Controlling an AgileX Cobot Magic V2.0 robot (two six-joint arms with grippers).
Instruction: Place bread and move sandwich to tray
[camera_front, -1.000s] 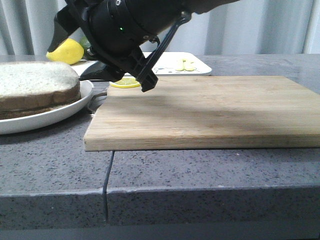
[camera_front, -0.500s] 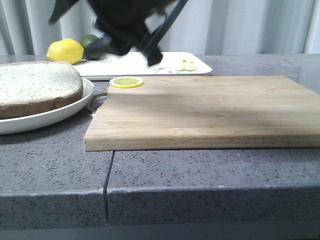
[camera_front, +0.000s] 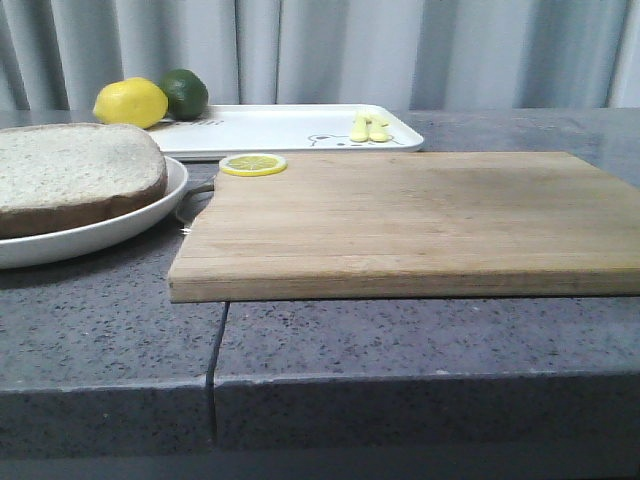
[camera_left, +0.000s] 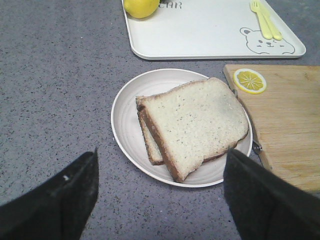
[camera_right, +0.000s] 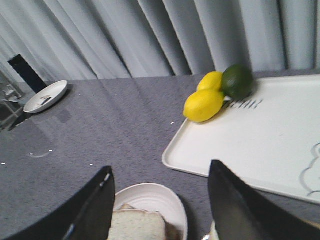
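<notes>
Both our grippers hang spread wide with nothing between their black fingers: the left gripper (camera_left: 159, 197) above the shallow round white plate (camera_left: 125, 127), the right gripper (camera_right: 160, 210) higher, drawn back from the plate. On that plate the thick pale speckled bread slice with dark brown crust (camera_left: 195, 125) lies atop a thinner slice, completing the sandwich (camera_front: 75, 185). Just beside the plate sits the wooden cutting board (camera_front: 420, 215) bearing a round lemon slice (camera_front: 253, 164). Beyond lies the flat white rectangular tray (camera_front: 280, 130), carrying a yellow lemon (camera_front: 130, 102), a dark green lime (camera_front: 185, 92) and pale yellow cutlery (camera_left: 265, 20).
</notes>
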